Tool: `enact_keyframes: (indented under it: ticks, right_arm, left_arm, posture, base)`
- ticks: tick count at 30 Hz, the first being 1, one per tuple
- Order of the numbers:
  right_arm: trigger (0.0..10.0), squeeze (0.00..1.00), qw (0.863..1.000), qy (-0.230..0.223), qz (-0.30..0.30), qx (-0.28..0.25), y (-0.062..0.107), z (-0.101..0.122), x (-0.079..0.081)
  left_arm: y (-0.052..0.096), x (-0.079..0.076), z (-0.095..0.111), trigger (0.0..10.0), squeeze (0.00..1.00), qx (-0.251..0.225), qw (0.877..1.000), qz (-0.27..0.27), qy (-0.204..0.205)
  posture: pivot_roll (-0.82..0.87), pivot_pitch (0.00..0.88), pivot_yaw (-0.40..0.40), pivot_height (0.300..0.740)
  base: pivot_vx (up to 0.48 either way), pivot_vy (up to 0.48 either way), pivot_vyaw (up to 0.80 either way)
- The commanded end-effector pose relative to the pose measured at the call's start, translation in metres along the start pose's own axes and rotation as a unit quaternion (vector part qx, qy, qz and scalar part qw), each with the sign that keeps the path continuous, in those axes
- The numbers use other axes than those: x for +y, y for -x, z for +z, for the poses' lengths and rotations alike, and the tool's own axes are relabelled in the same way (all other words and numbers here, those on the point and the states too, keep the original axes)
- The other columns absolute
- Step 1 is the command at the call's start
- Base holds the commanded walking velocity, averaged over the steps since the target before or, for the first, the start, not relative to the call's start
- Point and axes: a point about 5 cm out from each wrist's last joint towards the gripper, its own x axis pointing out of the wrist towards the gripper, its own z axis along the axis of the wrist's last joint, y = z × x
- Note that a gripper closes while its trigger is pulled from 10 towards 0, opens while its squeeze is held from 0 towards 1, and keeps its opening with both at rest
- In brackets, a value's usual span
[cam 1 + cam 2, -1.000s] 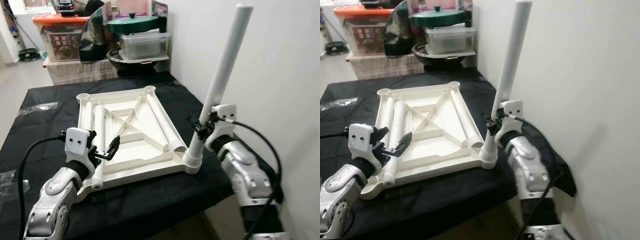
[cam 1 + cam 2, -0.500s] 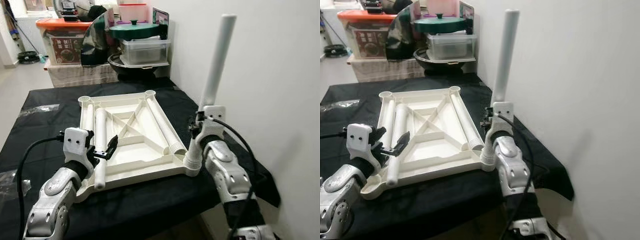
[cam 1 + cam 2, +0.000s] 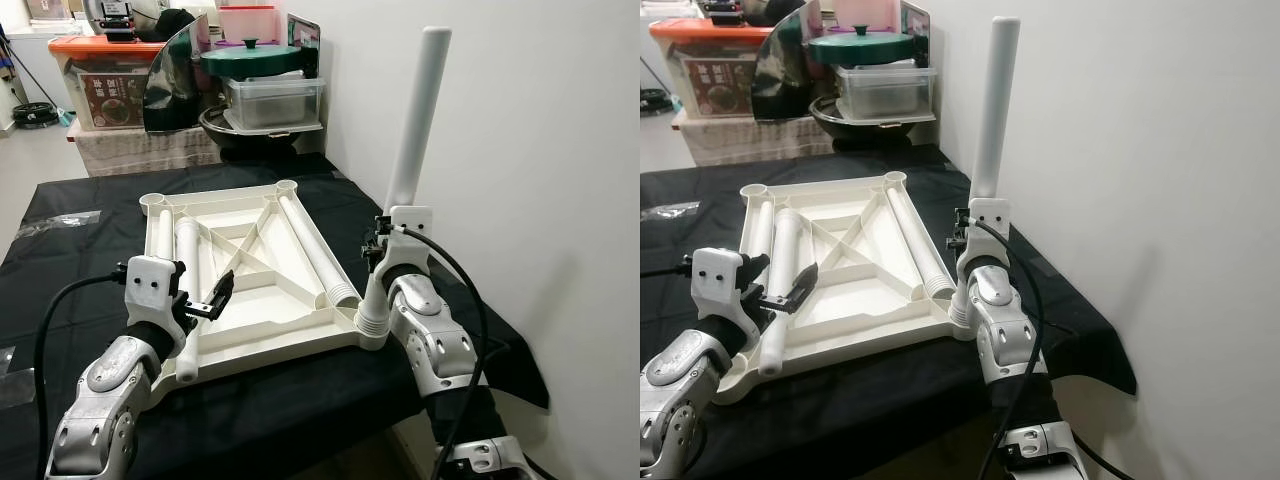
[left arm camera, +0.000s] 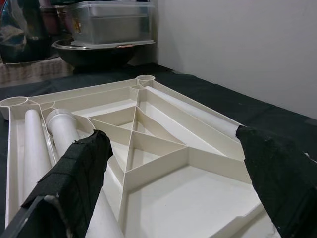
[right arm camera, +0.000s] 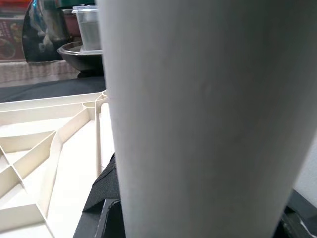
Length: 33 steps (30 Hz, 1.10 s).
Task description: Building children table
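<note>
Leg seating at the near right corner socket.

The right gripper (image 3: pixel 378 252) pinches the upright leg (image 3: pixel 410 160), right of centre; keep it vertical and press straight down while turning. The left gripper (image 3: pixel 205 300), fingers spread, hovers lower left over the tabletop (image 3: pixel 262 325). The inverted tabletop holds three loose legs (image 3: pixel 310 245) in its ribbed bays.
</note>
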Motion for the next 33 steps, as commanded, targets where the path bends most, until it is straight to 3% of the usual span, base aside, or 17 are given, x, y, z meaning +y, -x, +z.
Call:
enact_keyframes:
  ticks: [1,13,17,18,19,21,22,24,27,29,33]
  right_arm:
    - [10.0,0.0,0.993,0.006,-0.021,0.119,0.006,-0.056,-0.01]
    - [10.0,0.0,0.996,0.005,0.005,0.088,0.008,-0.047,-0.006]
    - [10.0,0.0,0.998,-0.014,0.01,0.066,0.006,-0.036,-0.007]
    - [10.0,0.0,0.998,-0.025,0.031,0.041,0.003,-0.023,-0.007]
    - [10.0,0.0,0.998,-0.025,0.031,0.041,0.003,-0.023,-0.007]
    - [10.0,0.0,0.996,-0.031,0.081,-0.017,0.0,0.003,-0.007]
    - [10.0,0.0,0.996,-0.031,0.081,-0.017,0.0,0.003,-0.007]
    - [10.0,0.0,0.974,-0.012,0.216,-0.071,0.005,0.029,-0.004]
    - [10.0,0.0,0.962,0.0,0.263,-0.076,0.008,0.034,-0.004]
    - [10.0,0.0,0.932,0.048,0.352,-0.077,0.018,0.036,-0.01]
    - [10.0,0.0,0.922,0.057,0.373,-0.09,0.019,0.046,-0.014]
  left_arm:
    - [0.0,-0.001,-0.005,10.0,0.0,0.008,1.0,0.0,-0.001]
    - [-0.001,0.0,-0.007,10.0,0.0,0.01,1.0,-0.001,-0.004]
    - [-0.002,0.0,-0.007,10.0,0.0,0.01,1.0,-0.002,-0.004]
    - [-0.003,0.001,-0.007,10.0,0.0,0.01,1.0,-0.001,-0.005]
    - [-0.003,0.001,-0.007,10.0,0.0,0.01,1.0,-0.001,-0.005]
    - [-0.003,0.002,-0.006,10.0,0.0,0.009,1.0,0.0,-0.007]
    - [-0.003,0.002,-0.006,10.0,0.0,0.009,1.0,0.0,-0.007]
    - [-0.004,0.002,-0.007,10.0,0.0,0.009,1.0,-0.002,-0.007]
    - [-0.005,0.001,-0.007,10.0,0.0,0.01,1.0,-0.003,-0.007]
    - [-0.007,0.0,-0.007,10.0,0.0,0.008,1.0,-0.005,-0.006]
    - [-0.007,-0.001,-0.007,10.0,0.0,0.006,1.0,-0.007,-0.003]
  posture:
    - [0.01,0.0,-0.036,0.74]
    - [0.01,0.0,-0.031,0.74]
    - [0.01,0.0,-0.03,0.74]
    - [0.01,0.0,-0.027,0.74]
    - [0.01,0.0,-0.027,0.74]
    - [0.0,0.0,-0.023,0.74]
    - [0.0,0.0,-0.023,0.74]
    - [0.0,0.0,-0.018,0.74]
    - [-0.01,0.0,-0.018,0.74]
    - [-0.01,0.0,-0.021,0.74]
    - [-0.01,0.0,-0.023,0.74]
  base:
    - [0.0,0.0,0.0]
    - [0.0,0.0,0.0]
    - [0.0,0.0,0.0]
    - [0.0,0.0,0.0]
    - [0.0,0.0,0.0]
    - [0.0,0.0,0.0]
    - [0.0,0.0,0.0]
    - [0.0,0.0,0.0]
    - [0.0,0.0,0.0]
    - [0.0,0.0,0.0]
    - [0.0,0.0,0.0]
